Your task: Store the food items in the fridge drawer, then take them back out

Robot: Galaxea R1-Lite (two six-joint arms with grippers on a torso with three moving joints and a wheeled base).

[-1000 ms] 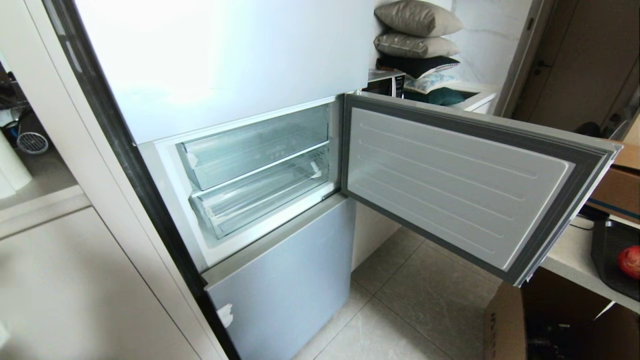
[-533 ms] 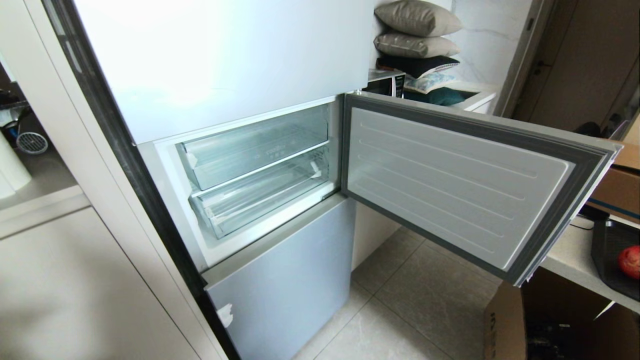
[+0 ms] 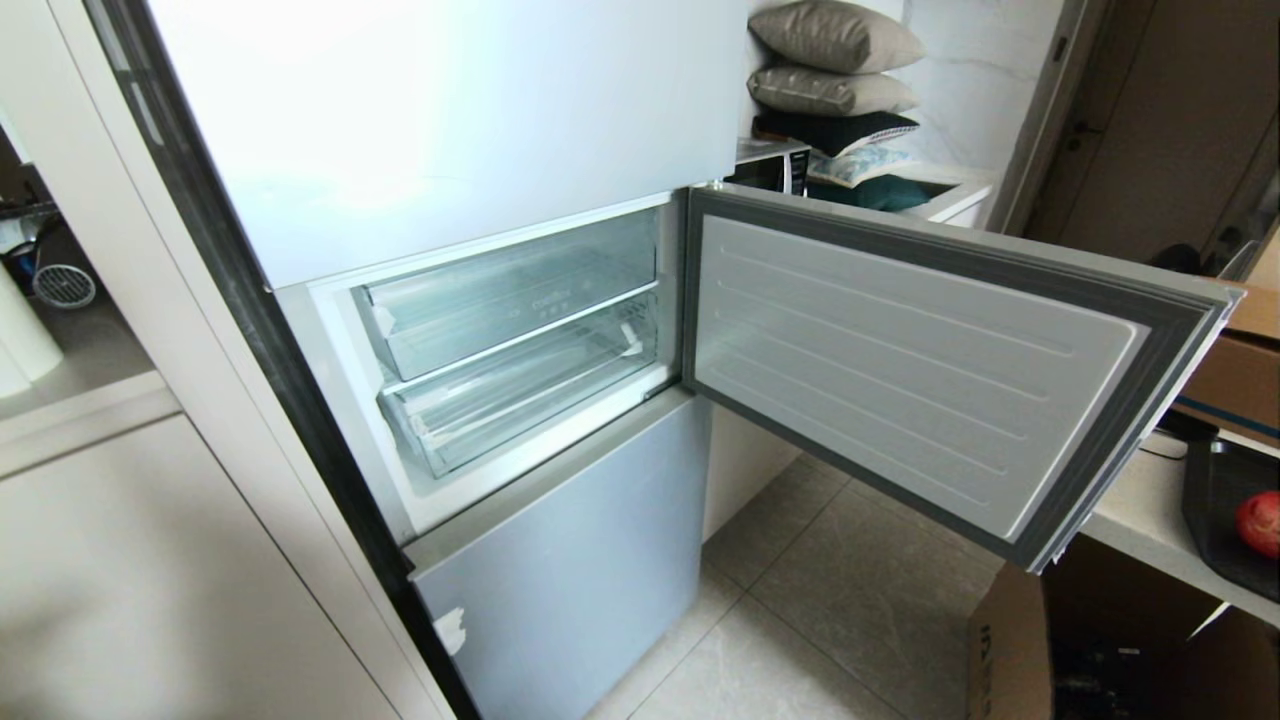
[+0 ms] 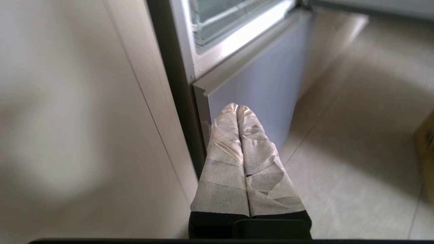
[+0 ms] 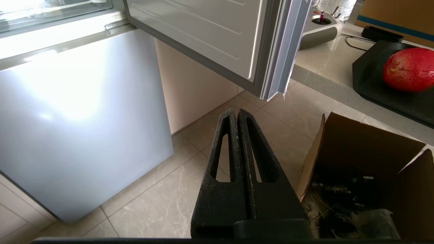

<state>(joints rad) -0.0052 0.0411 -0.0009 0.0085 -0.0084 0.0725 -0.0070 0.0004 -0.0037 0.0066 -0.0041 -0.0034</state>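
- The red fruit (image 3: 1260, 523) sits on a black tray (image 3: 1215, 500) on the counter (image 3: 1130, 520), off to the robot's right, well apart from the fridge.
- The fridge drawers (image 3: 520, 385) are pushed in behind the open middle door (image 3: 900, 360), nothing in them.
- The left gripper (image 4: 237, 110), taped, is pressed shut and empty, low by the bottom door.
- The right gripper (image 5: 237, 113) is likewise closed on nothing, above the floor beside a cardboard box (image 5: 359, 169).
- I'd slide a drawer out first, gripping its front rim squarely, before fetching the fruit.
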